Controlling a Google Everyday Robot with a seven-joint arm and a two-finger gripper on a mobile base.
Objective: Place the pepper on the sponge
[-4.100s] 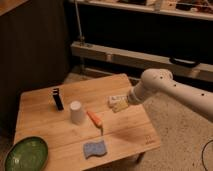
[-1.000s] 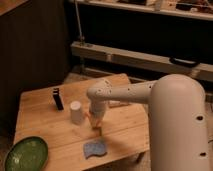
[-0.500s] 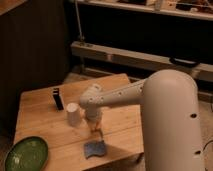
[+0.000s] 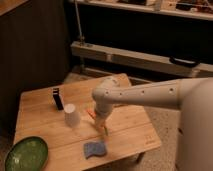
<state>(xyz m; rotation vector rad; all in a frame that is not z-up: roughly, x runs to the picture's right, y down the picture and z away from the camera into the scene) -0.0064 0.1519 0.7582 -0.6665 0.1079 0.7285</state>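
Observation:
The orange-red pepper (image 4: 90,113) lies slanted on the wooden table (image 4: 130,131), just right of the white cup. Only its upper end and its lower tip near the sponge show. My gripper (image 4: 101,122) reaches down from the white arm that comes in from the right. It sits right over the pepper's middle and hides it. The blue-grey sponge (image 4: 95,149) lies flat near the table's front edge, a short way below the gripper and apart from it. Nothing rests on the sponge.
A white cup (image 4: 72,116) stands upside down just left of the pepper. A black block (image 4: 58,98) stands upright behind it. A round green plate (image 4: 25,154) sits at the front left corner. The arm (image 4: 150,95) spans the table's right half.
The arm has swung from the table's right side to over the pepper. Over the last second it has kept moving there. The sponge looks unmoved.

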